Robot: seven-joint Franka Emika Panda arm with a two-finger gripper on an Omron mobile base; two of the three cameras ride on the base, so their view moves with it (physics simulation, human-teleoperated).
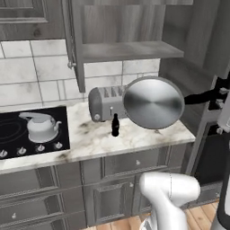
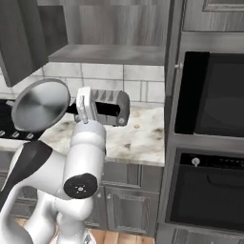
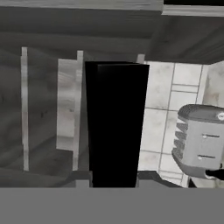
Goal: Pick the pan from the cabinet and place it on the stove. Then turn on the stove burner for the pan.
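arm (image 2: 81,157): glossy white rounded link housings with dark grey to black joint sections. a black circular cap with a small centre mark sits on one joint. hand section: white, blocky.

2 base views look forward-down from behind-left and behind-right, sharing toaster (image 1: 104,104) and counter (image 1: 134,137); hand view close along pan (image 3: 116,127) handle.

A kettle (image 1: 41,126) sits on the stove (image 1: 13,134); a toaster (image 1: 104,103) and bottle (image 1: 115,125) block the counter (image 1: 148,134) between.
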